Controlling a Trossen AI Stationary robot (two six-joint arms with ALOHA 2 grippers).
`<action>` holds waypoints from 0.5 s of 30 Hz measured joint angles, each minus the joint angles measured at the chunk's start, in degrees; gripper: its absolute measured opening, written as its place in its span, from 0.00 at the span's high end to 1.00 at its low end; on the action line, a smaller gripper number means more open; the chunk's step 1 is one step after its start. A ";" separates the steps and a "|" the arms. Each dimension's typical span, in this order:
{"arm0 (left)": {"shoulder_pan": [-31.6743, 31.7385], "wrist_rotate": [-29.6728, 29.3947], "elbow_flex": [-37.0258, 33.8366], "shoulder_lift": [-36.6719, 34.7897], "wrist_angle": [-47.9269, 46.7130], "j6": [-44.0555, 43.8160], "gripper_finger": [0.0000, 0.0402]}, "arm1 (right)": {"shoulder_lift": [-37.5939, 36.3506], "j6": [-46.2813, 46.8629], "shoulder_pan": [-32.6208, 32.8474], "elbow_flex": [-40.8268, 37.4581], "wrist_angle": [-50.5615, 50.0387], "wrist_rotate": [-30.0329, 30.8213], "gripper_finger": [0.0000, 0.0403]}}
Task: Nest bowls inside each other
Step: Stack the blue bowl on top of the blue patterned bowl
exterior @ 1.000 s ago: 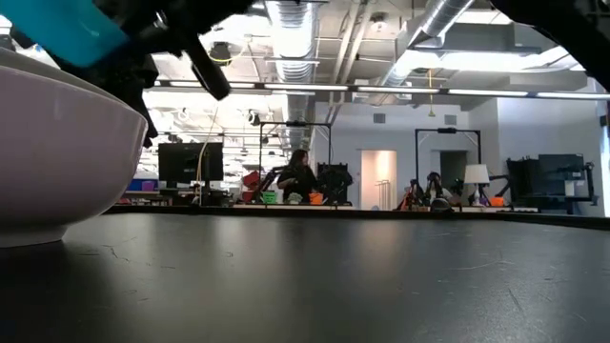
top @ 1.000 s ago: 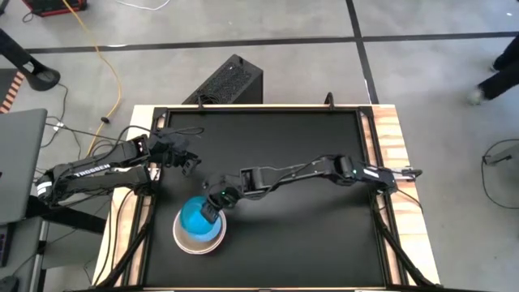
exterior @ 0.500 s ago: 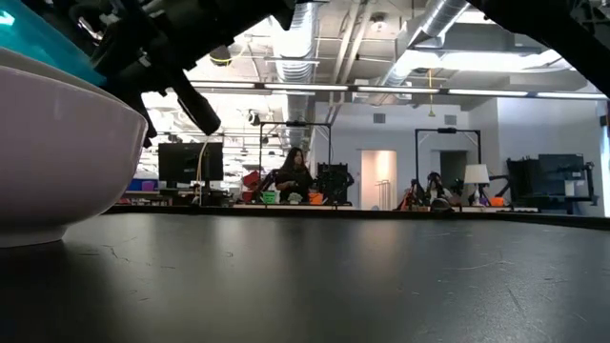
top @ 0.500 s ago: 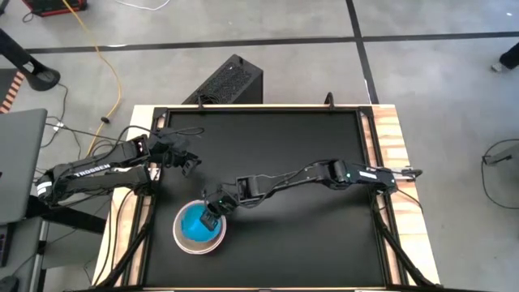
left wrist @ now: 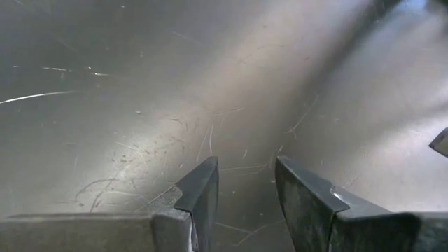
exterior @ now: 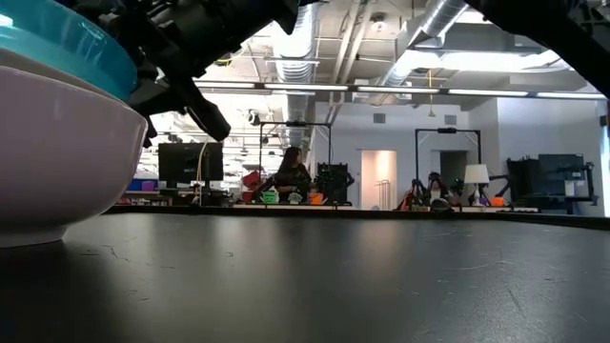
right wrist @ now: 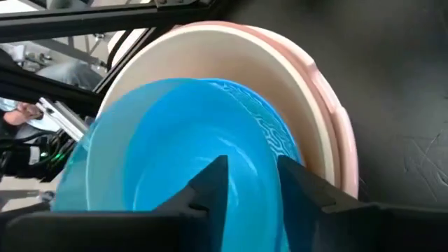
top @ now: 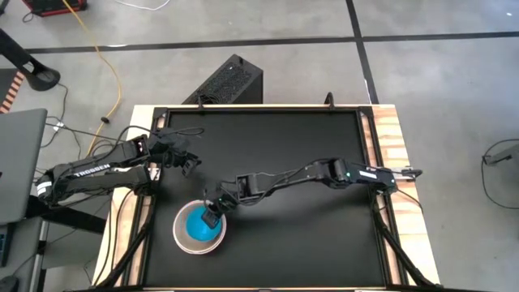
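Observation:
The beige and pink bowls stand nested near the table's near left corner. A teal-blue bowl [top: 195, 227] [right wrist: 175, 140] is tilted over a beige one [right wrist: 280, 63], which sits in a pink one [right wrist: 344, 147]; the large pale outer bowl [exterior: 57, 162] rests by its base on the table. My right gripper [top: 212, 217] [right wrist: 252, 183] slants down over the teal-blue bowl's far right rim. My left gripper [top: 188, 162] [left wrist: 246, 185] hovers open over bare table near the left edge. My right gripper's fingers [right wrist: 210, 185] are at the teal-blue bowl's rim, slanting down from the table's far right. The gripper itself hides the rim under them, so I cannot tell whether they touch it. The bowl is still up above the stack.
The black table top [top: 308, 154] lies bare to the right of and behind the stack. A wooden frame [top: 389, 138] borders the table's sides. A dark box [top: 231, 81] stands on the floor beyond the far edge.
My right gripper has sunk toward the stack with the teal-blue bowl. The bowl, tilted and held above the stack a second ago, is now lower but still above the other bowls.

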 joint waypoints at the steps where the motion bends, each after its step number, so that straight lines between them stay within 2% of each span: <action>1: 0.00 -0.02 0.00 0.00 0.00 0.00 0.68 | -0.16 -0.01 -0.23 0.00 -0.27 -0.75 0.67; 8: 0.00 -0.20 0.00 0.00 0.02 0.00 0.68 | -0.42 -1.04 -1.24 0.00 -0.93 -2.80 0.56; 15: 0.00 -0.50 0.00 0.00 0.02 0.00 0.68 | -0.42 -1.46 -2.23 0.00 -0.94 -6.47 0.54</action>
